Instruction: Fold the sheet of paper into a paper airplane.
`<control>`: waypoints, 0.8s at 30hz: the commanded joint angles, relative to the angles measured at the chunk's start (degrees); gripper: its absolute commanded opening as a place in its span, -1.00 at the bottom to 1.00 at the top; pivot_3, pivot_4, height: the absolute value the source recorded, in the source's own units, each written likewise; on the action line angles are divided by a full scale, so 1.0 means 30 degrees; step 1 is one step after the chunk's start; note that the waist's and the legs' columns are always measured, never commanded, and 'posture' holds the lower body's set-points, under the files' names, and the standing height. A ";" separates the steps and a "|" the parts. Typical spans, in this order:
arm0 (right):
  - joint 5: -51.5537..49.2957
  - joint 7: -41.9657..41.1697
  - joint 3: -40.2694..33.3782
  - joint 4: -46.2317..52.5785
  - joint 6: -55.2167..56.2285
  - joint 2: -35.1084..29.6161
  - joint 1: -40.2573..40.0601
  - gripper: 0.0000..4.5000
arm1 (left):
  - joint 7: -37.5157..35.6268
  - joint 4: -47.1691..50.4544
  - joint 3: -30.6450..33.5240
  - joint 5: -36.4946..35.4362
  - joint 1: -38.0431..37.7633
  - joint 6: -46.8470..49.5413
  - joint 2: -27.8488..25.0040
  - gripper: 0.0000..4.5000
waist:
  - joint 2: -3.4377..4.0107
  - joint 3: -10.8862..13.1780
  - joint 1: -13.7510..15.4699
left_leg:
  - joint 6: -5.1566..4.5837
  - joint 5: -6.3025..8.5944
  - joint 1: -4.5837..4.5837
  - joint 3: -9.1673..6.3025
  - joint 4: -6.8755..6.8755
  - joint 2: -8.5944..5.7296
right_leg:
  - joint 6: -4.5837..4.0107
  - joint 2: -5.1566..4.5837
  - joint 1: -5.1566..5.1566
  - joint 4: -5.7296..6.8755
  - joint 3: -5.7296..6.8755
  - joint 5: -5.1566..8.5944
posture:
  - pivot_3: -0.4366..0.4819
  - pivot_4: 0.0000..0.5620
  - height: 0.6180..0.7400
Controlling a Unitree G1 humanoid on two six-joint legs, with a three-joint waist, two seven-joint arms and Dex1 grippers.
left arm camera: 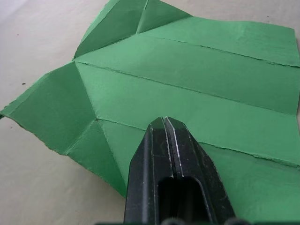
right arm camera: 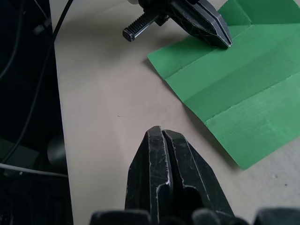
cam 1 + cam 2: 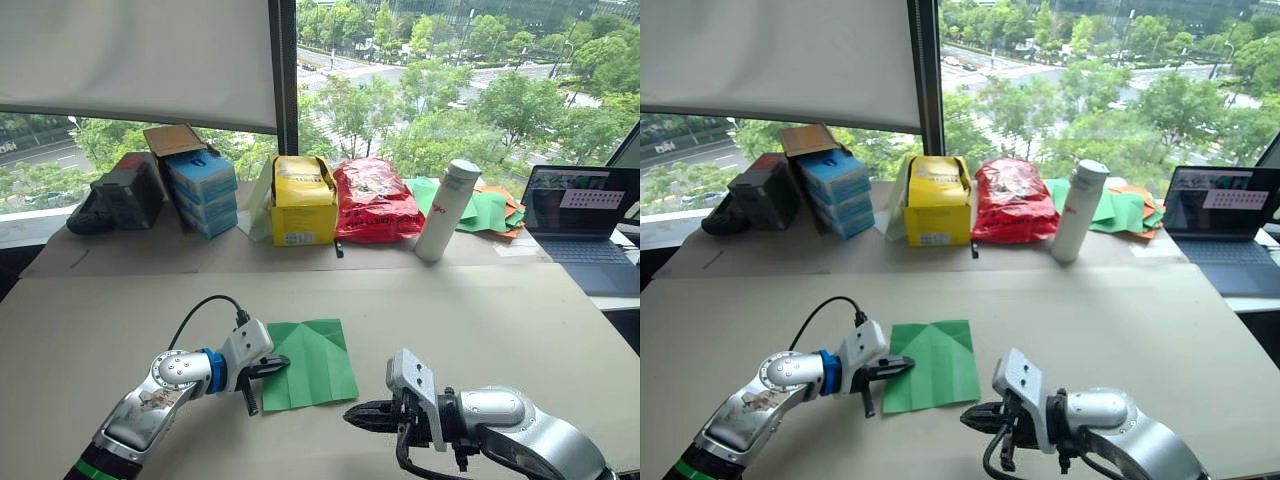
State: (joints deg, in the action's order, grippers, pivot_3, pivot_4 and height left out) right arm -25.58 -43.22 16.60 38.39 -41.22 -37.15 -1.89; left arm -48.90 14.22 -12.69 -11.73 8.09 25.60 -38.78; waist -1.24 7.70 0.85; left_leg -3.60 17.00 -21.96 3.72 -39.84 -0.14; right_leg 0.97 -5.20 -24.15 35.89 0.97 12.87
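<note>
The creased green sheet of paper (image 3: 310, 362) lies flat on a beige table (image 3: 480, 310). The left gripper (image 3: 277, 364), fingers pressed together, rests its tips on the sheet's edge. The right gripper (image 3: 352, 415), fingers closed and empty, hovers just beside the sheet. Behind the sheet, boxes line a window.

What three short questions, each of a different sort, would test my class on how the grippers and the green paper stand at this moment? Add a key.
1. True or false: the left gripper rests its shut tips on the sheet of paper.
2. Which is nearest the white bottle? A the red bag; B the stack of blue boxes; C the black case.
3. Fill in: the right gripper hangs shut over the bare ______, beside the paper.

Key: 1 true; 2 A; 3 table.
</note>
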 commanded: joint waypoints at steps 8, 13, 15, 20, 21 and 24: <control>0.4041 0.4834 0.1092 -0.0756 0.3099 0.2712 -0.3220 -0.98 | -0.1378 -0.1685 -0.1268 0.1070 0.0055 -0.0270 -0.0441 -1.00 | 0.0006 -0.0034 -0.0032 | 0.0017 -0.0009 0.0029 0.0005 0.0001 0.0001 | -0.0001 0.0009 0.0014 0.0005 -0.0001 0.0002 | -0.05 -0.47 1.00; 0.4942 0.6373 0.1125 -0.1460 0.4264 0.4543 -0.4113 -0.98 | -0.1749 -0.2599 -0.1818 0.1730 0.0925 -0.0504 -0.0408 -1.00 | 0.0014 -0.0068 -0.0004 | 0.0015 -0.0008 0.0105 0.0009 0.0001 -0.0003 | 0.0007 0.0014 0.0033 0.0003 -0.0001 0.0007 | -0.05 -0.47 1.00; 0.5167 0.7195 0.0876 -0.1623 0.4674 0.5355 -0.4366 -0.98 | -0.1994 -0.2894 -0.2324 0.2194 0.1349 -0.0401 -0.0418 -1.00 | 0.0005 -0.0078 0.0068 | 0.0012 -0.0006 0.0144 0.0006 0.0001 -0.0004 | 0.0010 0.0014 0.0046 -0.0001 0.0005 0.0009 | -0.05 -0.47 1.00; 0.5218 0.7397 0.0468 -0.1937 0.5129 0.6008 -0.4232 -0.98 | -0.2332 -0.3528 -0.2856 0.2783 0.2014 -0.0224 -0.0328 -1.00 | 0.0042 -0.0114 0.0219 | 0.0001 -0.0001 0.0161 0.0010 -0.0002 -0.0015 | 0.0017 0.0010 0.0058 -0.0001 0.0005 0.0011 | -0.05 -0.47 1.00; 0.5246 0.7429 0.0408 -0.2019 0.5244 0.6107 -0.4146 -0.98 | -0.2352 -0.3674 -0.2851 0.2832 0.2129 -0.0263 -0.0263 -1.00 | 0.0050 -0.0122 0.0223 | -0.0001 0.0000 0.0163 0.0009 -0.0003 -0.0014 | 0.0018 0.0012 0.0060 -0.0001 0.0006 0.0011 | -0.05 -0.47 1.00; 0.5006 0.7420 0.0304 -0.2141 0.5469 0.6472 -0.3938 -0.98 | -0.2386 -0.4019 -0.2834 0.2919 0.2344 -0.0437 -0.0109 -1.00 | 0.0093 -0.0149 0.0257 | -0.0001 -0.0001 0.0166 0.0008 -0.0002 -0.0014 | 0.0019 0.0010 0.0061 0.0000 0.0002 0.0012 | -0.05 -0.47 1.00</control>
State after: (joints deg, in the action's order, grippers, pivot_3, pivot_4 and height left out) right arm -10.23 -21.04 18.40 31.04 -26.27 -18.33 -14.22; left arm -56.39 7.13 -17.42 -6.56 16.84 22.51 -39.12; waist -0.96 7.26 1.62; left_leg -3.60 16.99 -21.46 3.75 -39.85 -0.18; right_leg 1.02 -5.16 -23.96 35.88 0.97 12.91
